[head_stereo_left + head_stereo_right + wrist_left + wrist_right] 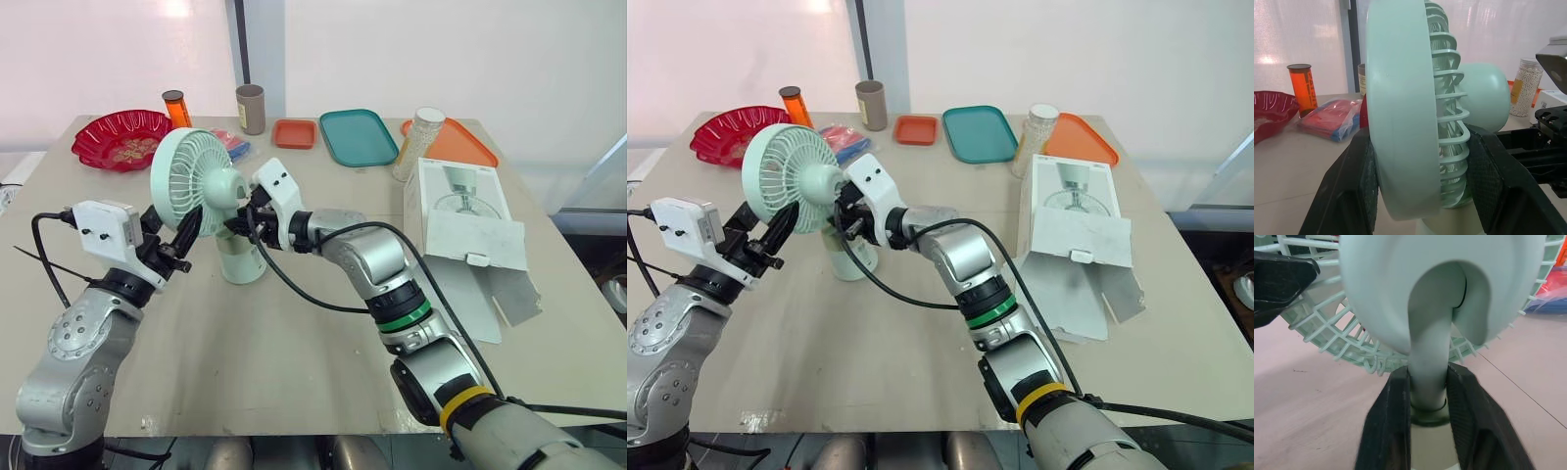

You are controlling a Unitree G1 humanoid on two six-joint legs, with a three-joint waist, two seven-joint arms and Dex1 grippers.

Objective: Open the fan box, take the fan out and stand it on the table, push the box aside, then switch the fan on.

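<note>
1. The table [294, 352] carries everything, with dishes and jars along its far edge at 12 o'clock.
2. The fan box [468, 240] lies flat with its flaps open. It is at 3 o'clock from the fan and well apart from it.
3. The fan [192, 182], pale green, stands upright on its base at about 10 o'clock from the table's middle.
4. The teal tray [358, 137] sits at 12 o'clock, and the red bowl [120, 138] at 11 o'clock.
5. The right gripper [238, 221] is closed on the fan's neck just above the base, with both pads touching it.
6. The left gripper [191, 230] clamps the lower rim of the fan's head, one finger on each face of the grille.
</note>
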